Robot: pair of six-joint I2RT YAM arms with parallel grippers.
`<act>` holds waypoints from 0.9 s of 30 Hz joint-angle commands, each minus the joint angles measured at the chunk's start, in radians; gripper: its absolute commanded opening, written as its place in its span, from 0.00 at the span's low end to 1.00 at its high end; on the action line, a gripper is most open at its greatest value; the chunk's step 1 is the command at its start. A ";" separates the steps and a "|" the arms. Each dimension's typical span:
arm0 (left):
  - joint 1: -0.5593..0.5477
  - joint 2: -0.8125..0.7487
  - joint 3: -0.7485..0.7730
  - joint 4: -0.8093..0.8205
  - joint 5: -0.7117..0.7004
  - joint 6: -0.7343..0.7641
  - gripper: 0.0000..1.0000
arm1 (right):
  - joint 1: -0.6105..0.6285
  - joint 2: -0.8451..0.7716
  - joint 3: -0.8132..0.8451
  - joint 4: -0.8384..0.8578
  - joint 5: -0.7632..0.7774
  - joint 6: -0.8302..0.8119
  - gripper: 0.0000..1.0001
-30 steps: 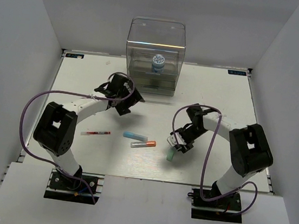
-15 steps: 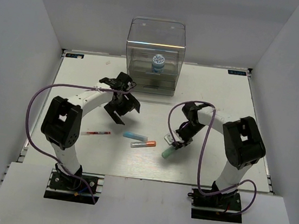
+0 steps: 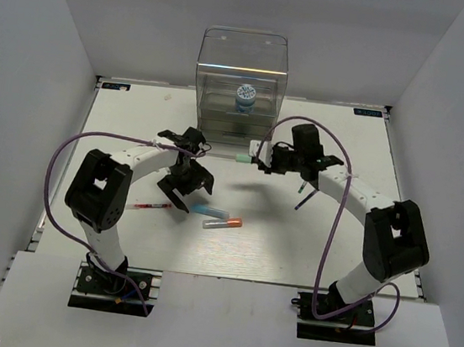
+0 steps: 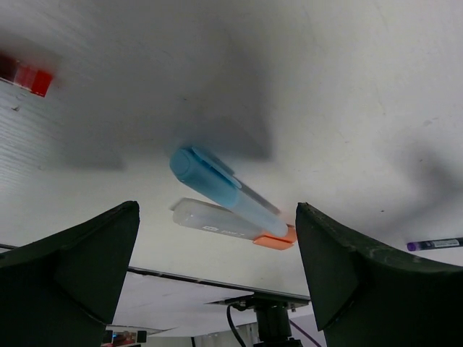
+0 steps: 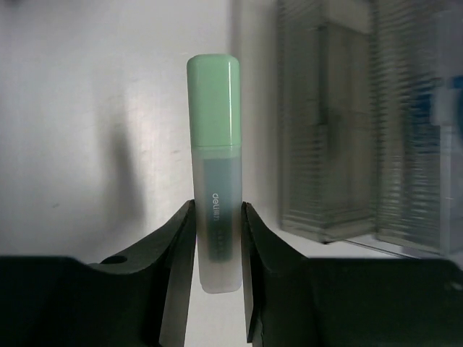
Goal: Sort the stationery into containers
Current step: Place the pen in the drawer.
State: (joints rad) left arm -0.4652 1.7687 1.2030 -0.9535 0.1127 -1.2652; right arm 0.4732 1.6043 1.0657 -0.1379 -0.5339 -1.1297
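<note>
My right gripper point(image 3: 259, 157) is shut on the pale-green marker point(image 3: 245, 156), holding it level above the table just in front of the clear drawer unit point(image 3: 241, 73). In the right wrist view the marker point(image 5: 214, 166) sits between my fingertips point(image 5: 217, 238), cap pointing away from my gripper. The blue-and-white tub point(image 3: 244, 97) stands inside the unit. My left gripper point(image 3: 184, 187) is open over the light-blue marker point(image 4: 217, 189) and the grey orange-tipped marker point(image 4: 224, 224). The red pen point(image 3: 148, 206) lies to their left. One dark purple pen point(image 3: 300, 199) lies under my right arm.
White walls close the table point(image 3: 137, 119) on the left, right and back. The purple cables loop beside both arms. The purple pen also shows at the edge of the left wrist view point(image 4: 434, 244).
My right gripper lifted the pale-green marker from the near table and carried it back and left toward the drawer unit. My left gripper moved nearer, over the blue and grey markers.
</note>
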 commanded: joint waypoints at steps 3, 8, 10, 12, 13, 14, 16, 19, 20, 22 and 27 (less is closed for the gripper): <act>-0.013 -0.014 -0.023 0.044 0.038 -0.039 0.99 | 0.010 0.041 0.080 0.276 0.126 0.180 0.00; -0.013 0.017 -0.004 0.067 0.028 -0.048 0.98 | 0.018 0.109 0.157 0.366 0.210 0.171 0.00; -0.013 0.026 -0.003 0.067 0.028 -0.048 0.98 | 0.022 0.146 0.177 0.370 0.230 0.159 0.00; -0.013 0.038 -0.003 0.067 0.028 -0.048 0.98 | 0.025 0.183 0.215 0.366 0.236 0.128 0.00; -0.013 0.038 -0.003 0.077 0.028 -0.048 0.98 | 0.025 0.192 0.223 0.365 0.248 0.119 0.00; -0.013 0.047 -0.003 0.078 0.028 -0.048 0.97 | 0.031 0.198 0.238 0.365 0.250 0.099 0.00; -0.013 0.048 -0.003 0.088 0.028 -0.048 0.97 | 0.038 0.233 0.258 0.365 0.270 0.073 0.00; -0.023 0.058 -0.003 0.088 0.038 -0.048 0.97 | 0.042 0.264 0.278 0.363 0.295 0.059 0.00; -0.023 0.058 -0.003 0.088 0.038 -0.057 0.97 | 0.042 0.278 0.281 0.360 0.298 0.061 0.03; -0.023 0.058 -0.003 0.088 0.027 -0.057 0.97 | 0.047 0.278 0.284 0.357 0.305 0.059 0.20; -0.023 0.067 -0.003 0.088 0.027 -0.057 0.96 | 0.047 0.275 0.274 0.365 0.316 0.076 0.49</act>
State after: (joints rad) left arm -0.4820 1.8294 1.1828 -0.8776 0.1406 -1.3098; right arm 0.5179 1.8866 1.3018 0.1837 -0.2356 -1.0565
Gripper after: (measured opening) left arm 0.964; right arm 0.473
